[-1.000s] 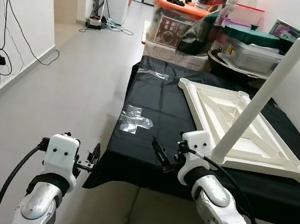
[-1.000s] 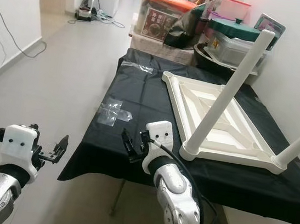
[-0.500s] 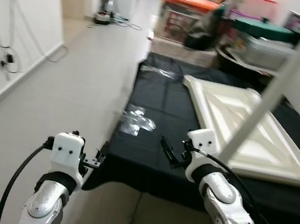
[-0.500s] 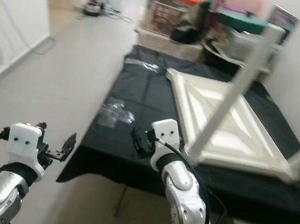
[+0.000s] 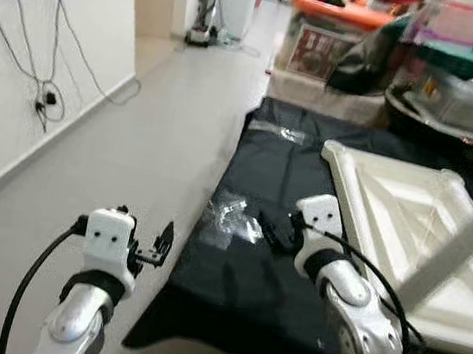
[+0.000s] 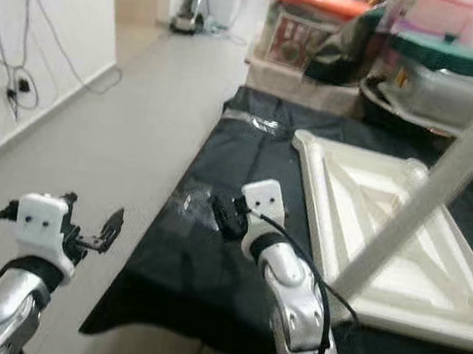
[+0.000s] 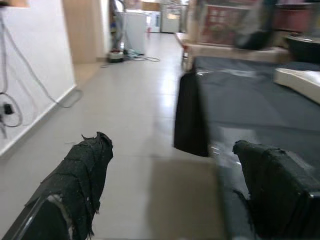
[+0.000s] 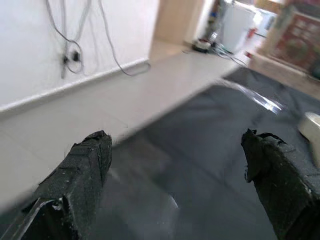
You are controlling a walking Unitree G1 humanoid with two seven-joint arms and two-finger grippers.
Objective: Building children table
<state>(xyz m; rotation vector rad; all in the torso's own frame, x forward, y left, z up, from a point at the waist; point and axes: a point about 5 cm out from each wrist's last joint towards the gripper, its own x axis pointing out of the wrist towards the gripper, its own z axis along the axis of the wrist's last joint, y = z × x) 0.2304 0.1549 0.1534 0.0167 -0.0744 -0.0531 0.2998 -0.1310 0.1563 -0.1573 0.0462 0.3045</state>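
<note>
Fingers (image 8: 87, 165) spread on both grippers; white tabletop (image 6: 387, 223) lies upside-down (two legs (image 6: 431, 190) attached).

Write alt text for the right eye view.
An upside-down white children's table lies on a black-covered surface, one leg pointing up. The robot's right hand hangs open over the black cover near the table, and its left hand is open above the floor.

Storage boxes (image 5: 341, 47) crowd behind black cloth (image 5: 280, 174).

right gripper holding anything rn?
No: in the right wrist view the right gripper is open, nothing between its fingers, only the black cloth beneath.
</note>
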